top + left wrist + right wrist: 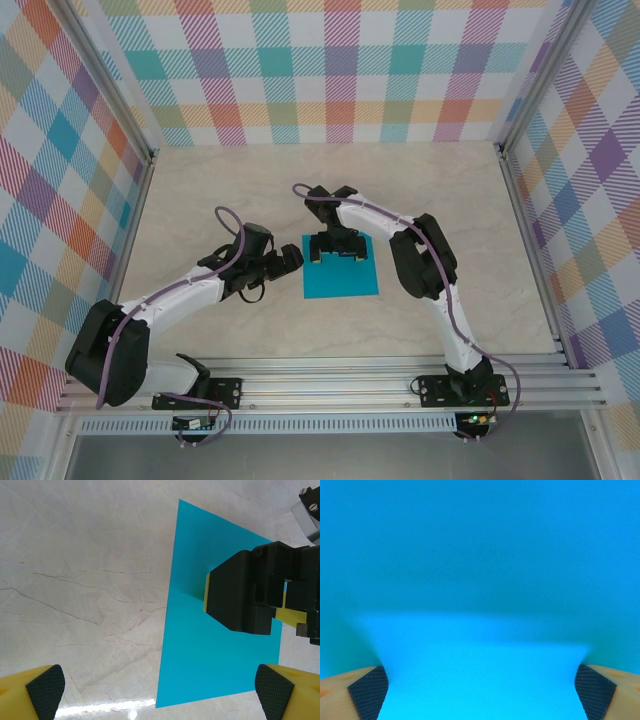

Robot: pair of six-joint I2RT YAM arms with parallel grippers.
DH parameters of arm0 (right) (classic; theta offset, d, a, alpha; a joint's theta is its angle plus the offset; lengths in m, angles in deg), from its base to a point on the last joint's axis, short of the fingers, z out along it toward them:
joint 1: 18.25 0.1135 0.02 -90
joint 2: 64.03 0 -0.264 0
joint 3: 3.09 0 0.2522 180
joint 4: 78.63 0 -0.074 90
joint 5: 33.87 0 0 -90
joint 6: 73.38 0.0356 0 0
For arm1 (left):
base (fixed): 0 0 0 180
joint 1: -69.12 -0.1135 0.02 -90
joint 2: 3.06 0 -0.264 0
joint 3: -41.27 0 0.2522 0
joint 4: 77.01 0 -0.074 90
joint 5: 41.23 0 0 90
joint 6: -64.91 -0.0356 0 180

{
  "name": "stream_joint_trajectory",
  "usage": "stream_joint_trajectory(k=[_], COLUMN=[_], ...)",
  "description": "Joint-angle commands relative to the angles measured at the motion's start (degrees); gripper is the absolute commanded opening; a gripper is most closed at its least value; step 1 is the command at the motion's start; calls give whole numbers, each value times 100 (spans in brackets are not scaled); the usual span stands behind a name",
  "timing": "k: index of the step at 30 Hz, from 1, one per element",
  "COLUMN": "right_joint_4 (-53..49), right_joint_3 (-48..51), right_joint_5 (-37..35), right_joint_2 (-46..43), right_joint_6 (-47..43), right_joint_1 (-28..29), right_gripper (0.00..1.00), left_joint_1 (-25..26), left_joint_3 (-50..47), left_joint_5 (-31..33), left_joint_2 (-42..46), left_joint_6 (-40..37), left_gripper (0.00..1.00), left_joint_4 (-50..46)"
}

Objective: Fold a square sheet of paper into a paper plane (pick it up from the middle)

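Table [200, 190] in front of me: pale beige top, marbled, with thin dark veins across it. From my left wrist the veins show clearly, and a bright streak of glare runs along the lower part of the surface.

One item lies directly on it: the paper [345, 285], teal-blue and square, about mid-table, its edges slightly skewed to the near edge. Its left edge and near left corner sit flat against the top, with bare table all around.
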Motion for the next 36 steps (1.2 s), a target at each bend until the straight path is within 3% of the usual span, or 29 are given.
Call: stream_joint_trajectory(k=[1, 21, 36], right_joint_4=[-94, -14, -112], right_joint_3=[505, 500, 171], right_joint_5=[208, 138, 173], right_joint_2=[681, 486, -268], right_joint_6=[77, -2, -239], right_joint_1=[83, 84, 84], right_gripper=[100, 93, 100], left_joint_1=[-71, -71, -71], left_joint_3=[-78, -15, -18], left_joint_5=[-34, -1, -6], left_joint_2=[161, 168, 217], left_joint_6=[-111, -146, -150], left_gripper=[100, 100, 100], left_joint_4=[-41, -170, -182])
